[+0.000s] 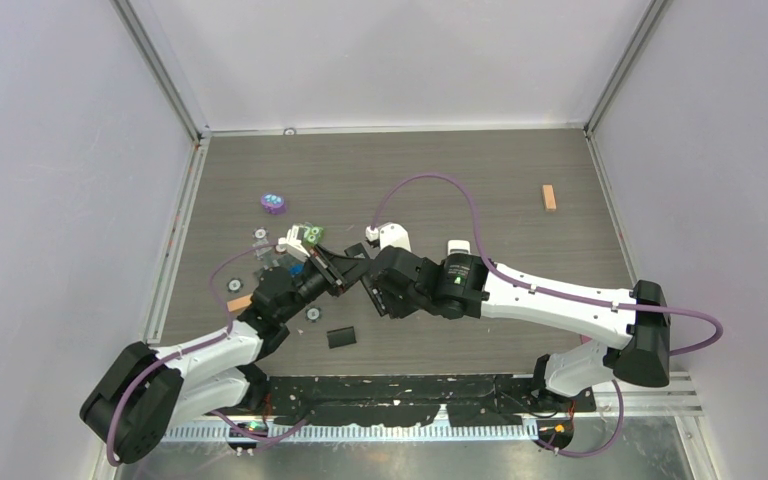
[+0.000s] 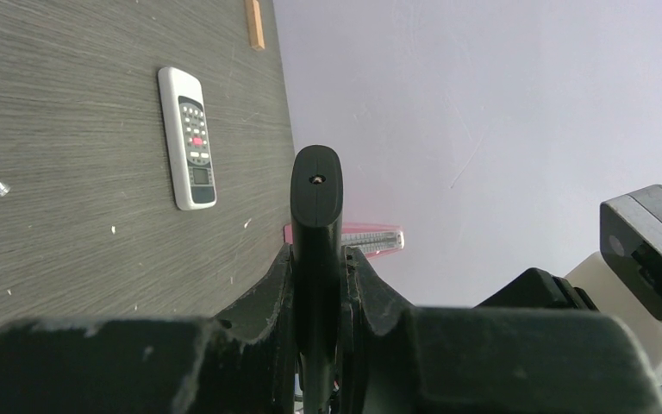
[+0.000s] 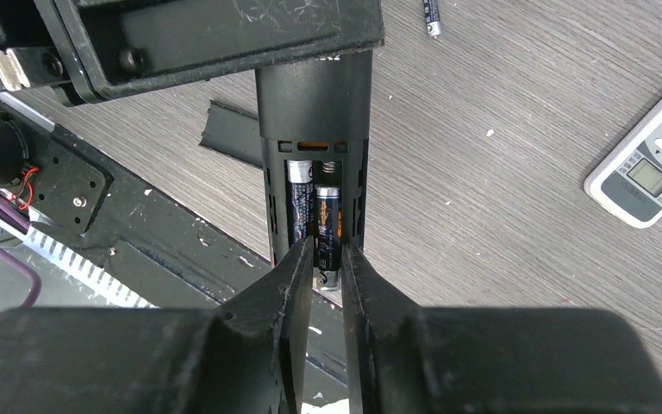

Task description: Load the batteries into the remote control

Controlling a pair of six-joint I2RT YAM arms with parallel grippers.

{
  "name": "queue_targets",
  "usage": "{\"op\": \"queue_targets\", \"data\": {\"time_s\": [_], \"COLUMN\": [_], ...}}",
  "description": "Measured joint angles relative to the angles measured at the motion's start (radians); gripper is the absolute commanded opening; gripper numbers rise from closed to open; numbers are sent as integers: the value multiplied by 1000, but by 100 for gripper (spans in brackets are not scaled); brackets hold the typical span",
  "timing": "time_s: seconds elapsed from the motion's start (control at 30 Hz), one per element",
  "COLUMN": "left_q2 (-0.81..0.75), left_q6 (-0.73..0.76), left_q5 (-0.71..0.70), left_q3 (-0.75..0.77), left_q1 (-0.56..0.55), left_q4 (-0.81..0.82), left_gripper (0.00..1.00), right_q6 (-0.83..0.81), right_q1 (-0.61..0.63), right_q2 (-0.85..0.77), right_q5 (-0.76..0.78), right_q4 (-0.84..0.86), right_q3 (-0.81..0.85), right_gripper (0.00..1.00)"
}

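Note:
My left gripper (image 2: 317,259) is shut on the black remote control (image 2: 316,198) and holds it edge-up above the table. In the right wrist view the remote control (image 3: 315,103) shows its open compartment with two batteries: one (image 3: 299,203) lies seated on the left. The other battery (image 3: 328,220) has its silvery near end sticking out past the compartment. My right gripper (image 3: 327,259) stands narrowly open, with a finger on each side of that end. Both grippers meet at mid-table (image 1: 360,280). A loose battery (image 3: 431,15) lies on the table beyond.
A white remote (image 3: 651,164) lies face up to the right. The black battery cover (image 1: 341,338) lies near the front rail. A wooden block (image 1: 549,197) sits at the far right, and a purple disc (image 1: 273,204) and small round pieces at the left.

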Motion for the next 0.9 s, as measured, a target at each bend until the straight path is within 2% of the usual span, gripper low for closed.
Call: {"op": "queue_targets", "data": {"time_s": [0.1, 0.23, 0.4, 0.57, 0.8, 0.9], "left_q2": [0, 0, 0, -9, -53, -78], "left_q6": [0, -1, -21, -92, -305, -394], "left_q5": [0, 0, 0, 0, 13, 14], "left_q3": [-1, -1, -9, -11, -9, 5], "left_q1": [0, 0, 0, 0, -9, -22], "left_q4": [2, 5, 8, 12, 5, -19], "left_gripper": [0, 0, 0, 0, 0, 0], "right_q6": [2, 19, 60, 114, 213, 228], "right_q1": [0, 0, 0, 0, 0, 0], "right_q2": [0, -1, -66, -235, -480, -527], "right_q5": [1, 6, 22, 43, 69, 68], "right_q4": [-1, -3, -1, 63, 233, 305], "right_q3": [0, 0, -2, -59, -274, -332], "right_gripper": [31, 51, 57, 63, 64, 64]}}
